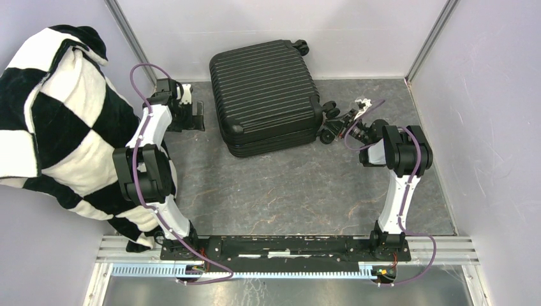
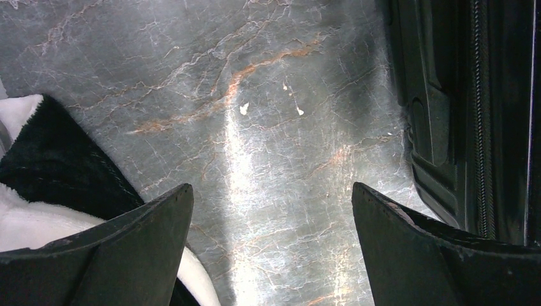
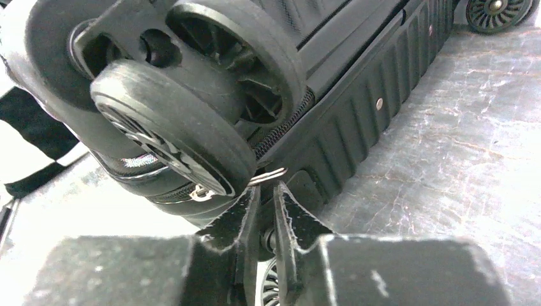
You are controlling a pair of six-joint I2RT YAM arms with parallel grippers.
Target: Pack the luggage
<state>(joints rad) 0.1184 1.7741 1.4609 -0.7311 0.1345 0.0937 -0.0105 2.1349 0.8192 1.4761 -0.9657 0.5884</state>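
1. Luggage (image 1: 265, 89) lies flat and zipped shut on the table (image 1: 287, 191), far centre; contents hidden.
2. Left gripper (image 2: 271, 194) is spread with nothing between the fingers, just left of the luggage. Blanket (image 1: 57, 121) is heaped at far left.
3. Right gripper (image 3: 266, 191) is pressed almost together, nipping the zip pull (image 3: 271, 175) beside the near-right wheel (image 3: 172, 134).

The luggage (image 1: 268, 95) lies on the table (image 1: 287, 191), blanket (image 1: 57, 127) to its left.
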